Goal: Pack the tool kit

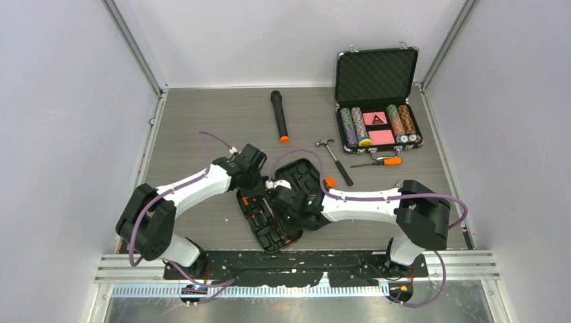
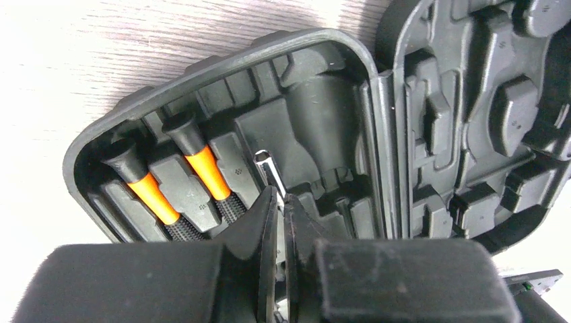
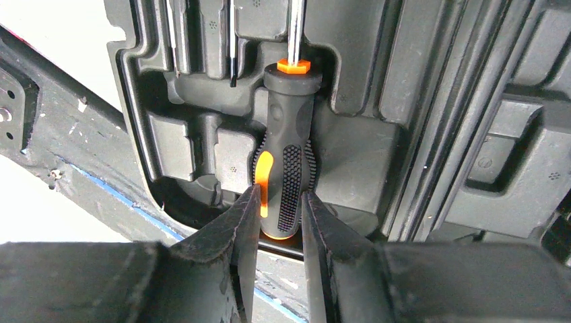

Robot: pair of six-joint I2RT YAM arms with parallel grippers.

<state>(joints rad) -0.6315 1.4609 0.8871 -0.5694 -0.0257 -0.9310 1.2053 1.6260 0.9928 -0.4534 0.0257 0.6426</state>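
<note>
At the near edge of the tabletop (image 1: 202,128), between the two arm bases, the tool kit (image 1: 298,173) lies open and flat, with the tray half nearest the bases and the lid half behind it. The key relation is one big screwdriver (image 3: 286,182) lying in its moulded slot. Its long axis runs near to far, handle butt toward the bases and shaft pointing away. The right fingers (image 3: 244,222) bracket the handle butt from both sides and look closed on it. The left fingers (image 2: 268,215) are nearly together, pinching a thin metal shaft tip (image 2: 264,165) at the far end of the tray; this is probably the same tool. Each arm is at its own end, so the next move is likely a straight press down into the slot and then a release. The kit is black ribbed plastic with rounded corners, an orange latch (image 1: 330,182) and deep shaped recesses. Two small screwdrivers (image 2: 205,171) with orange-black handles are already seated beside the shaft. The lid slots look bare. A hammer (image 1: 334,160) and a loose screwdriver (image 1: 379,162) lie on the tabletop to the right of the kit, nearer the right arm and not yet packed.
</note>
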